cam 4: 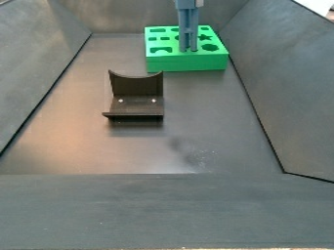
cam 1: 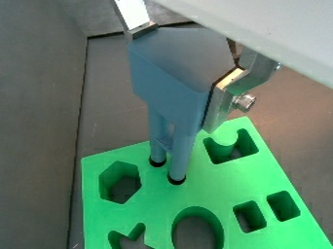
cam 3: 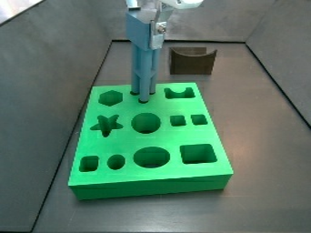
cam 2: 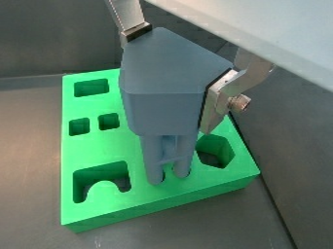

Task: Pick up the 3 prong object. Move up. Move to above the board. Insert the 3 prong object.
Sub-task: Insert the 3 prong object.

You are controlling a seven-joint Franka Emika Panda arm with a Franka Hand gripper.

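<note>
The dark tabletop (cam 4: pixel 196 137) sits inside sloping grey walls, with plenty of bare floor between its contents. The board (cam 3: pixel 206 164), a bright green slab, lies flat near one end of it; in a side view (cam 4: pixel 209 61) it is close to the far wall, with open floor on its near side. Its cut-outs are a hexagon (cam 3: pixel 112 96), a star (cam 3: pixel 105 124), circles, squares and a notched slot (cam 3: pixel 181 91), and all of these are empty.

The arm comes down from above the board, and the gripper (cam 3: pixel 145 20) hangs vertically over the hexagon end. The fingers (cam 1: pixel 237 80) are closed on the 3 prong object (cam 3: pixel 142 56), clamping its blocky blue-grey head from opposite sides; both wrist views show silver plates against the head (cam 2: pixel 166 83). The piece stands upright, prongs pointing straight down. In a wrist view the prong tips (cam 1: pixel 166 167) meet small dark holes in the board's surface between the hexagon and the notched slot, so the tips are at or just inside the holes; how deep they sit I cannot tell.

A squat dark brown block (cam 4: pixel 133 98) with a curved notch rests on the tabletop well apart from the board, and in a side view (cam 3: pixel 192 60) it stands just beyond the board's far edge.
</note>
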